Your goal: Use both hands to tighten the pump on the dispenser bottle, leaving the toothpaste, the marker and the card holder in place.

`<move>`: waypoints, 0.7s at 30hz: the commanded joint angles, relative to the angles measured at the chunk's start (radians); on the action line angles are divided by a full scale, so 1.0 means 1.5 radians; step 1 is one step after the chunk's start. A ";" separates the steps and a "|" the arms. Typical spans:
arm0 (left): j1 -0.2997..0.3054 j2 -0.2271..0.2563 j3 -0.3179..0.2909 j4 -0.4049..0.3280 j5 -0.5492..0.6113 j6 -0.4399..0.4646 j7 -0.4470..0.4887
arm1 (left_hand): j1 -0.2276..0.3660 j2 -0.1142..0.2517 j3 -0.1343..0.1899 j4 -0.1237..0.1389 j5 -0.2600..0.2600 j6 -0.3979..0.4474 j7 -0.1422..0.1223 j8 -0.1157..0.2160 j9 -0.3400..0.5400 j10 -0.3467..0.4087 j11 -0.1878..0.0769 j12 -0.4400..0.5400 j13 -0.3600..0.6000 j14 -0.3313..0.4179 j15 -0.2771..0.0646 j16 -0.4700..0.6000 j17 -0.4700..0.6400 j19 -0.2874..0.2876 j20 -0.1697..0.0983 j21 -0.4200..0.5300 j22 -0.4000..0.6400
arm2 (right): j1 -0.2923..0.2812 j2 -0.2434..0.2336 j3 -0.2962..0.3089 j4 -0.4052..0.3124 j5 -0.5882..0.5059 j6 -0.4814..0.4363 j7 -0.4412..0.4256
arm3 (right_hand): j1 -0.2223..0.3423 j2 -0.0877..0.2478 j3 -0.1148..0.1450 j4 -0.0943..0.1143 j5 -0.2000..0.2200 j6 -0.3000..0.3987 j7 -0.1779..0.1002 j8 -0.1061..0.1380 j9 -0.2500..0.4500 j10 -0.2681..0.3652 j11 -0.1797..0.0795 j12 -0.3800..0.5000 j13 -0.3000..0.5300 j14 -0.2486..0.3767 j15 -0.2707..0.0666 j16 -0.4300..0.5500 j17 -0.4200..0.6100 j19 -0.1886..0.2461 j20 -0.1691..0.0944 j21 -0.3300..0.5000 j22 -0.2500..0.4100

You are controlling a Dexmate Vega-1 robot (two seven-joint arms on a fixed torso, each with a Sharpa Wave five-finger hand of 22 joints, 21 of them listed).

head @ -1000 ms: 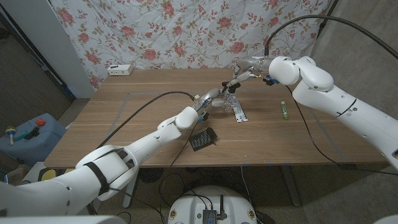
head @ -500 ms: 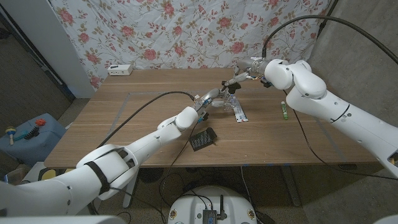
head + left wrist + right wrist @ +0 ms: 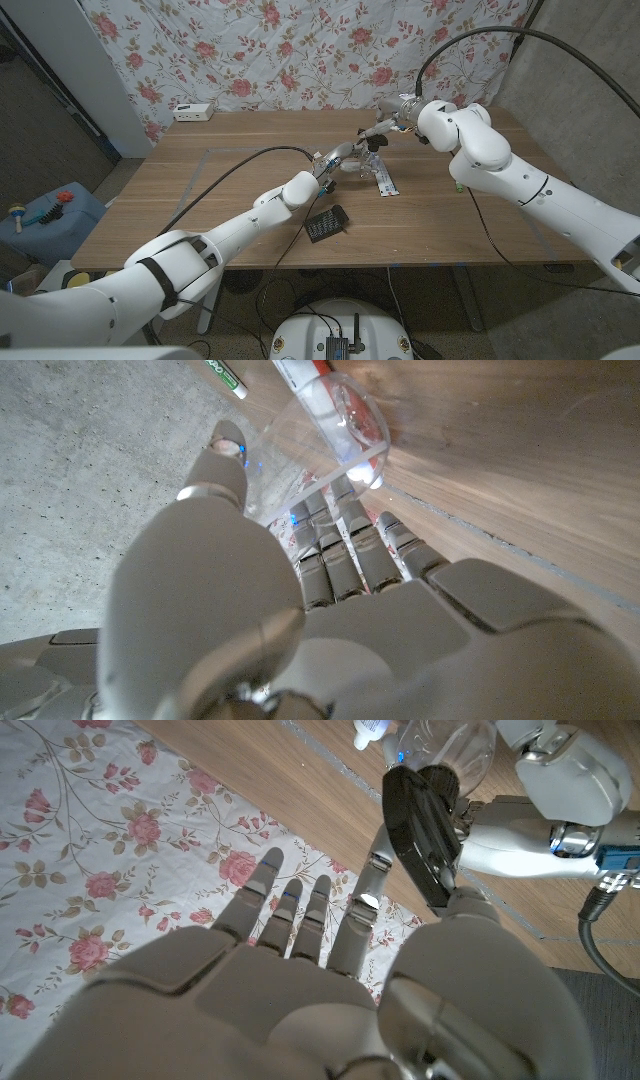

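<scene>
- Head view: wooden table (image 3: 200,190) with visible grain, backed by a rose-printed cloth (image 3: 300,50). Clear plastic dispenser bottle (image 3: 357,165) upright near the table's middle, gripped at its body by the left hand (image 3: 335,160). Right hand (image 3: 385,125) above it, fingers pinching the pump (image 3: 372,141). White toothpaste (image 3: 385,183) tube flat just beside the bottle; green marker (image 3: 457,178) farther toward the right arm; dark ribbed card holder (image 3: 326,223) nearer the front edge, apart from both. White box (image 3: 192,111) at the far left edge.
- Left wrist view: smooth grey fingers (image 3: 345,545) wrapped against the transparent curved bottle wall (image 3: 320,450); thumb on the opposite side. Toothpaste tube and marker tip beyond.
- Right wrist view: fingers (image 3: 300,915) extended toward the floral cloth, thumb against the black matte pump head (image 3: 420,830); rounded clear bottle below it.
</scene>
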 commanded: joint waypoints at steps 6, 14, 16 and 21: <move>-0.011 -0.010 0.004 0.021 -0.003 -0.008 -0.004 | -0.037 0.079 0.031 0.027 0.004 0.091 -0.030 0.002 0.001 0.036 -0.030 0.002 0.002 0.006 -0.054 0.002 0.003 0.001 -0.040 0.000 0.002 | -0.026 0.029 0.002 0.009 -0.073 -0.004 -0.021 | 0.026 0.003 0.009 -0.017 -0.007 0.083 -0.029 0.010 0.000 0.032 -0.011 0.002 0.002 0.027 -0.011 0.000 -0.002 0.018 -0.006 0.002 0.002; -0.015 -0.013 0.005 0.030 -0.006 -0.009 -0.007 | -0.036 0.078 0.031 0.027 0.004 0.092 -0.030 0.003 0.001 0.038 -0.030 0.002 0.003 0.005 -0.054 0.001 0.003 0.002 -0.040 0.000 0.002 | -0.036 0.039 0.006 0.012 -0.096 -0.006 -0.025 | 0.037 0.013 0.015 -0.023 -0.013 0.135 -0.018 0.019 -0.001 0.058 -0.020 0.001 0.001 0.050 -0.019 -0.001 -0.002 0.034 -0.015 0.003 0.002; -0.016 -0.015 0.005 0.034 -0.007 -0.011 -0.007 | -0.037 0.079 0.031 0.027 0.004 0.092 -0.030 0.003 0.001 0.037 -0.030 0.002 0.003 0.004 -0.054 0.001 0.003 0.002 -0.039 0.000 0.002 | -0.038 0.042 0.006 0.012 -0.102 -0.007 -0.024 | 0.037 0.015 0.015 -0.023 -0.015 0.150 -0.016 0.023 -0.001 0.065 -0.020 0.001 0.001 0.055 -0.022 -0.002 -0.002 0.036 -0.017 0.003 0.002; -0.020 -0.019 0.006 0.045 -0.008 -0.016 -0.006 | -0.036 0.079 0.031 0.027 0.004 0.091 -0.030 0.002 0.001 0.036 -0.030 0.001 0.003 0.004 -0.054 0.001 0.003 0.002 -0.039 0.000 0.002 | -0.042 0.048 0.008 0.013 -0.112 -0.009 -0.019 | 0.039 0.020 0.017 -0.024 -0.017 0.168 -0.015 0.028 -0.001 0.072 -0.021 0.000 0.001 0.063 -0.025 -0.002 -0.001 0.040 -0.020 0.002 0.002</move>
